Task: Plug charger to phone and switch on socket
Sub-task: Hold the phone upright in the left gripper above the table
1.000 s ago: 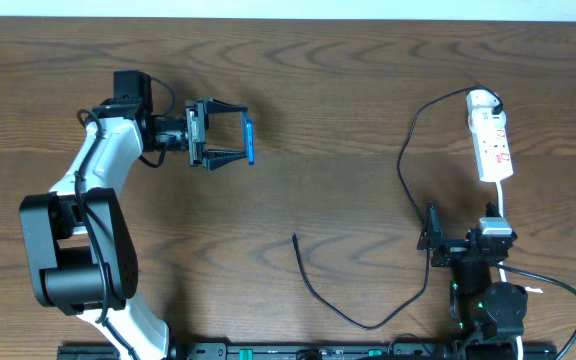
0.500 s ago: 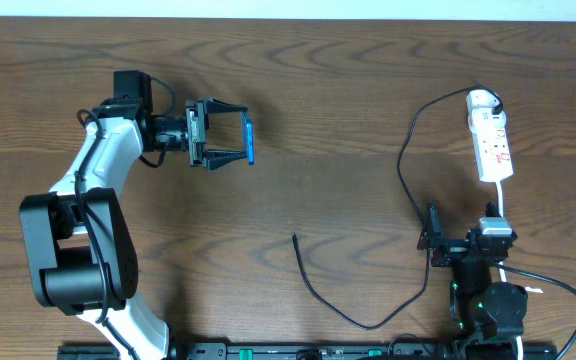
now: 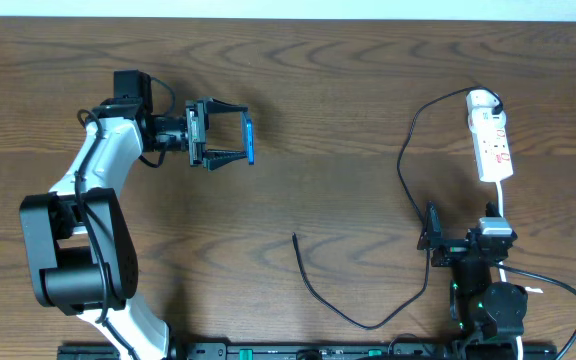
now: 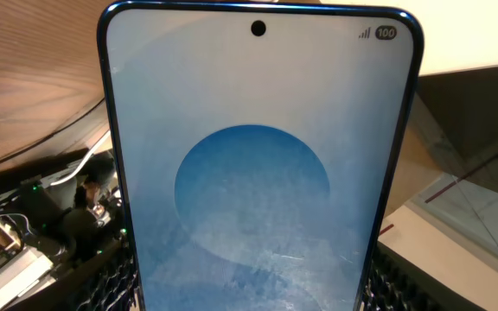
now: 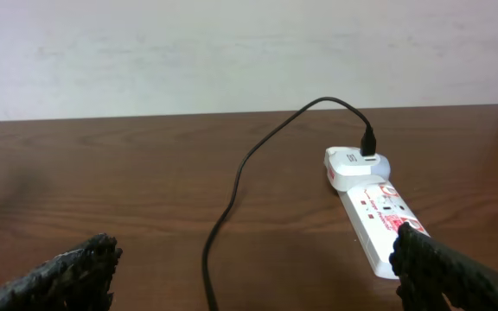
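My left gripper (image 3: 236,141) is shut on the phone (image 3: 250,141), holding it on edge above the table's left half. In the left wrist view the phone (image 4: 258,173) fills the frame with its blue screen and darker circle. The charger (image 3: 408,190) is a thin black cable running from the adapter on the socket's far end, looping down to a free plug tip (image 3: 295,238) on the table's middle. The socket (image 3: 492,145) is a white power strip at the right; it also shows in the right wrist view (image 5: 374,212). My right gripper (image 3: 431,240) is open and empty, below the socket.
A white cord (image 3: 504,205) runs from the socket toward the right arm's base. The charger cable (image 5: 232,199) crosses the table in front of my right gripper. A pale wall edges the far side of the table.
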